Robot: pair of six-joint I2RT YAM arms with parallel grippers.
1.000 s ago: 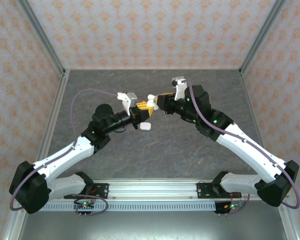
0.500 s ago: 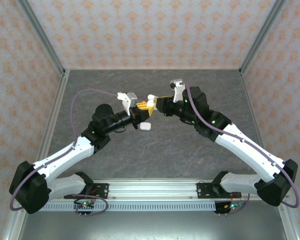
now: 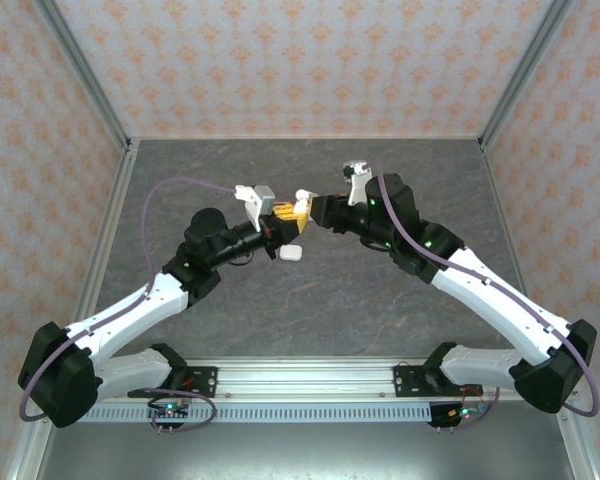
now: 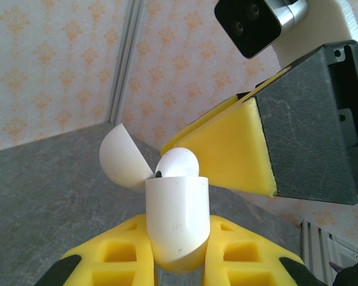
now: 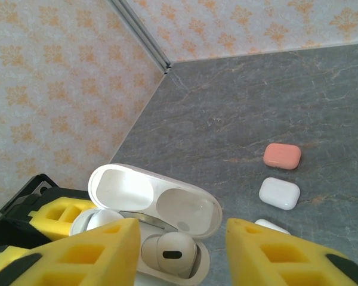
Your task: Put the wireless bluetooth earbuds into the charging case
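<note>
Glossy white plastic charging case (image 4: 176, 220)

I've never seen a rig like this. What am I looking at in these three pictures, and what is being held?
Two white-and-black robot arms work over a grey stone-patterned table. One picture looks down from above; the other two come from cameras on each wrist. The left pincer clamps an open white plastic charging case, with a white earbud seated inside. The right pincer, yellow fingers apart, holds nothing. On the table lie a small coral-pink closed case and a small white closed case.
</note>
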